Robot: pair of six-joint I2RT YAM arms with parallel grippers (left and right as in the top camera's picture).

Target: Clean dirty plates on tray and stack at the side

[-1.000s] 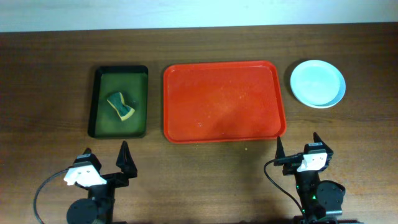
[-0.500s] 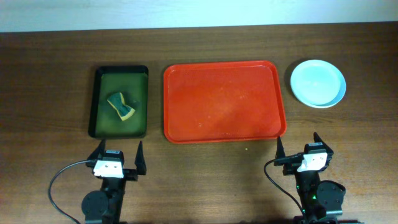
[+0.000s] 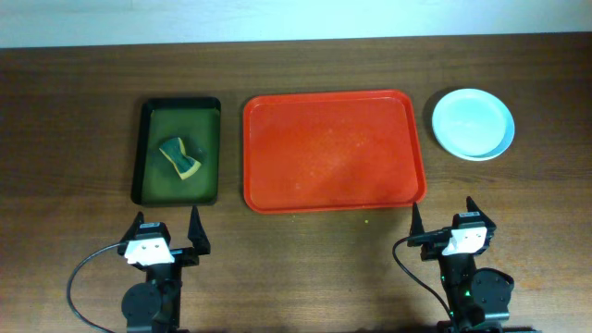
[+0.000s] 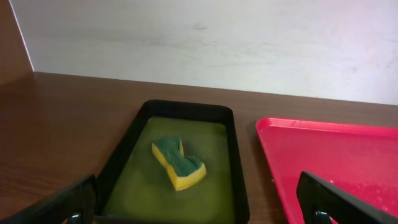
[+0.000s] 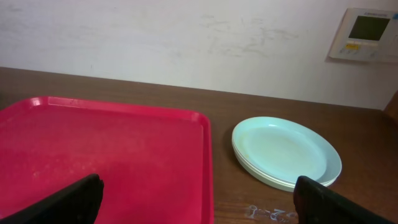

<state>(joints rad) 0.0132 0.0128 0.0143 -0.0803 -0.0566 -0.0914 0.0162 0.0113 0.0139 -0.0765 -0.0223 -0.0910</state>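
Note:
The red tray [image 3: 333, 150] lies mid-table with no plates on it; it also shows in the left wrist view [image 4: 336, 158] and right wrist view [image 5: 106, 155]. The plates [image 3: 473, 123] sit stacked on the table right of the tray, a pale mint-blue one on top [image 5: 286, 151]. My left gripper [image 3: 167, 228] is open and empty near the front edge, below the dark tray. My right gripper [image 3: 441, 216] is open and empty near the front edge, below the red tray's right corner.
A dark green-black tray [image 3: 177, 151] left of the red tray holds a yellow-green sponge [image 3: 180, 158], seen too in the left wrist view [image 4: 178, 163]. Small crumbs lie on the table before the red tray. A wall runs behind the table.
My left gripper has swung and shifted at the front left, ending a little left of where it was half a second ago. The right arm, plates and trays have not moved.

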